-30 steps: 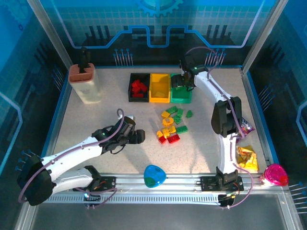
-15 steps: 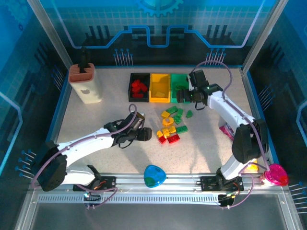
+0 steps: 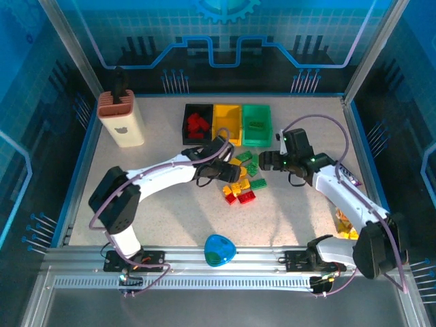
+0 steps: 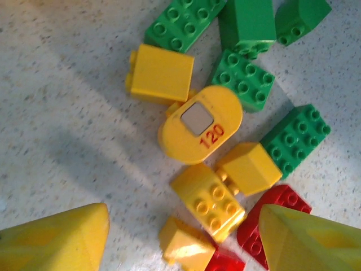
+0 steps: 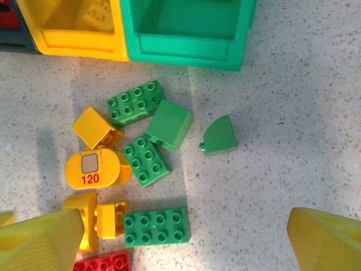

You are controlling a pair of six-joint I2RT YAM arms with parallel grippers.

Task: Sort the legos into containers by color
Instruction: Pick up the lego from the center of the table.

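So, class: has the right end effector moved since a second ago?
Yes. The right end effector came off the green bin, toward the table's near edge.

Speckled off-white with grey flecks across the table (image 5: pixel 282 141). Green, yellow and red among the legos (image 3: pixel 242 180). Reads a red "120" under a pale grey square on the rounded yellow piece (image 4: pixel 200 124). Runs black, yellow, then green along the containers (image 3: pixel 227 142), red bricks inside the black. Plain bright yellow on the fingers of the left pincer (image 4: pixel 183 224) and right pincer (image 5: pixel 185 220).
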